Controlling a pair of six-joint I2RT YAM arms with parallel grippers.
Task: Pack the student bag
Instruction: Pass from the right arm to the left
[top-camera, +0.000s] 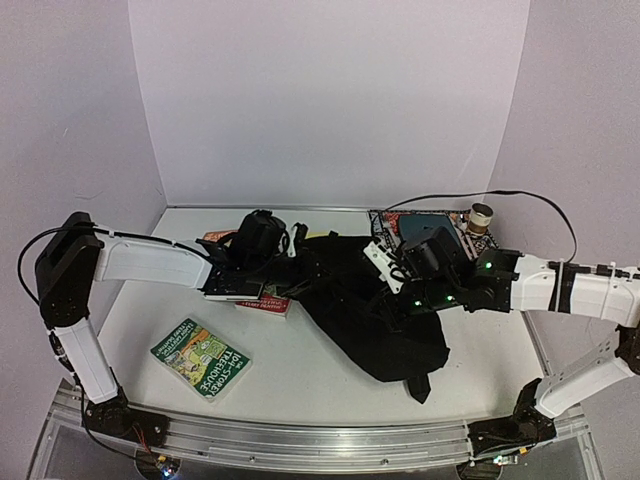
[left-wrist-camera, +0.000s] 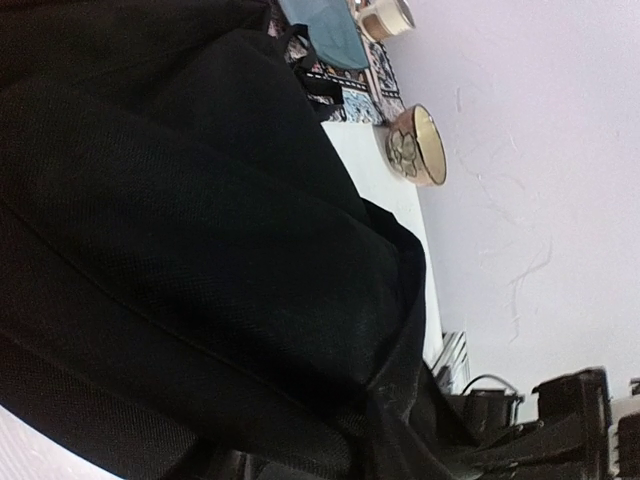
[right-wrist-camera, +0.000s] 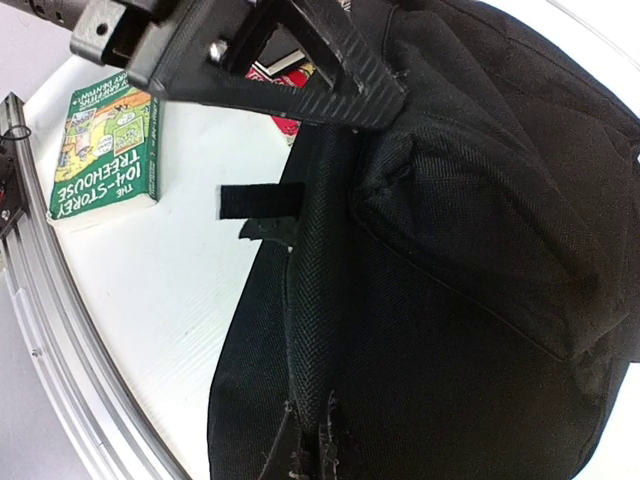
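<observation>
white table (top-camera: 300, 375), black student bag (top-camera: 370, 300), green book (top-camera: 200, 358)

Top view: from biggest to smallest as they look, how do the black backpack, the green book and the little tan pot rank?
1. black backpack, by far.
2. green book.
3. tan pot, clearly smallest, though it stands farthest back, which shrinks it somewhat.
</observation>
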